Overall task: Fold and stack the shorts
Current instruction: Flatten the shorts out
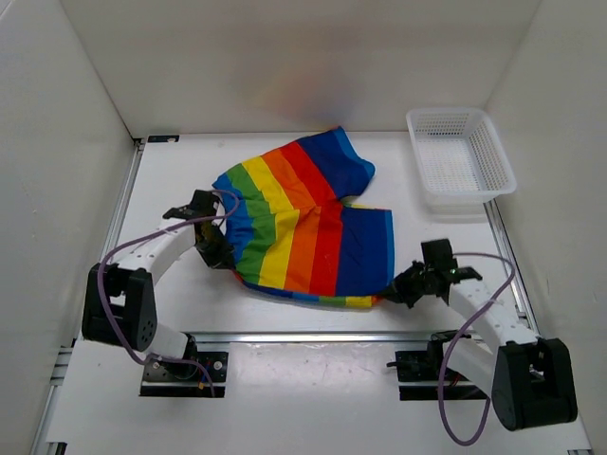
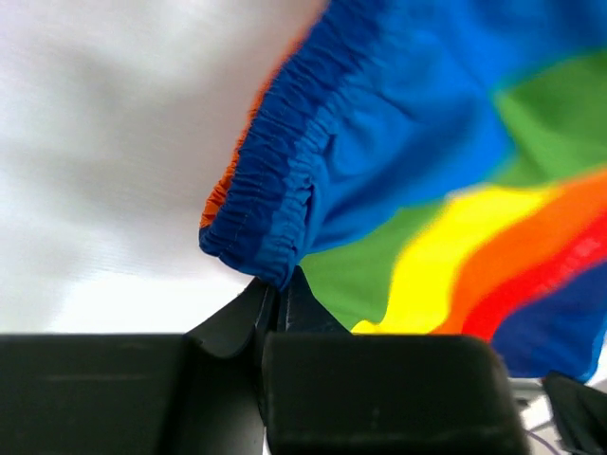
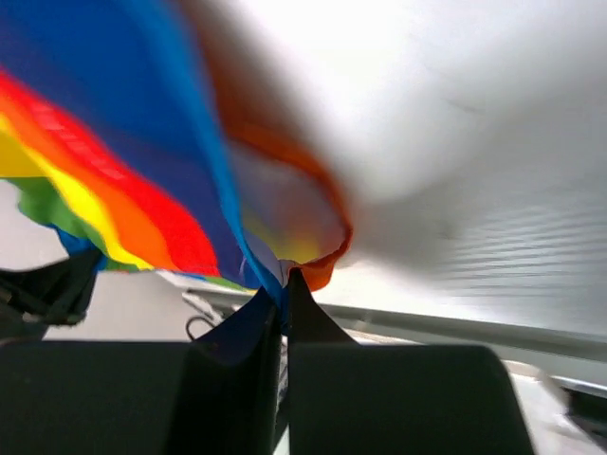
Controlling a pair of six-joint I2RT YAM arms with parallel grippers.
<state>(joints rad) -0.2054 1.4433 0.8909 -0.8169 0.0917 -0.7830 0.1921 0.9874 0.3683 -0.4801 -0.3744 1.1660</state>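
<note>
The rainbow-striped shorts (image 1: 303, 223) lie spread in the middle of the table, one leg reaching toward the back. My left gripper (image 1: 216, 248) is at their left edge, shut on the gathered blue waistband (image 2: 270, 204); its jaws (image 2: 275, 289) pinch the band's corner. At the near right corner of the shorts my right gripper (image 1: 398, 284) is shut on the hem. In the right wrist view its closed tips (image 3: 285, 284) hold blue and orange cloth of the shorts (image 3: 142, 171), which hangs lifted above them.
A white mesh basket (image 1: 460, 156) stands at the back right of the table. White walls close in the left, right and back sides. A metal rail (image 1: 313, 336) runs along the near edge between the two arm bases.
</note>
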